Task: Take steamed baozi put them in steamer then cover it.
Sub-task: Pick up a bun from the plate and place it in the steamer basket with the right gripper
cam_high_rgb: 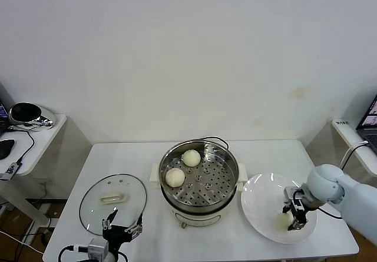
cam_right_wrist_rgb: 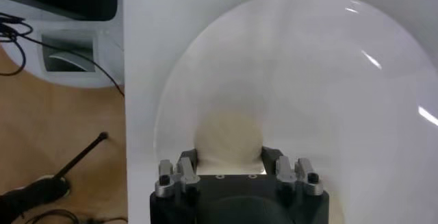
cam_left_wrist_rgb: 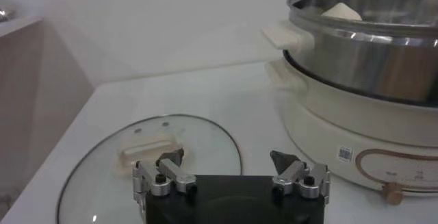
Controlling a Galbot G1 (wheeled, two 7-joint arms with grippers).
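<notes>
Two steamed baozi (cam_high_rgb: 191, 158) (cam_high_rgb: 175, 177) lie on the perforated tray of the steamer (cam_high_rgb: 197, 206) at the table's middle. A third baozi (cam_high_rgb: 283, 221) (cam_right_wrist_rgb: 228, 140) rests on the white plate (cam_high_rgb: 259, 200) to the right. My right gripper (cam_high_rgb: 294, 219) (cam_right_wrist_rgb: 229, 155) is down on the plate and closing on this bun, one finger on each side. The glass cover (cam_high_rgb: 94, 206) (cam_left_wrist_rgb: 102, 170) lies flat at the front left, cream handle (cam_left_wrist_rgb: 147, 148) up. Just in front of it my left gripper (cam_high_rgb: 122, 224) (cam_left_wrist_rgb: 228, 158) hovers open and holds nothing. The steamer (cam_left_wrist_rgb: 369, 54) also shows in the left wrist view.
A power cord (cam_high_rgb: 213, 139) loops behind the steamer. A side table at the far left carries a black and silver device (cam_high_rgb: 29, 113) and cables. A laptop (cam_high_rgb: 370, 120) sits on a shelf at the far right. The plate (cam_right_wrist_rgb: 308, 75) lies close to the table's front right edge.
</notes>
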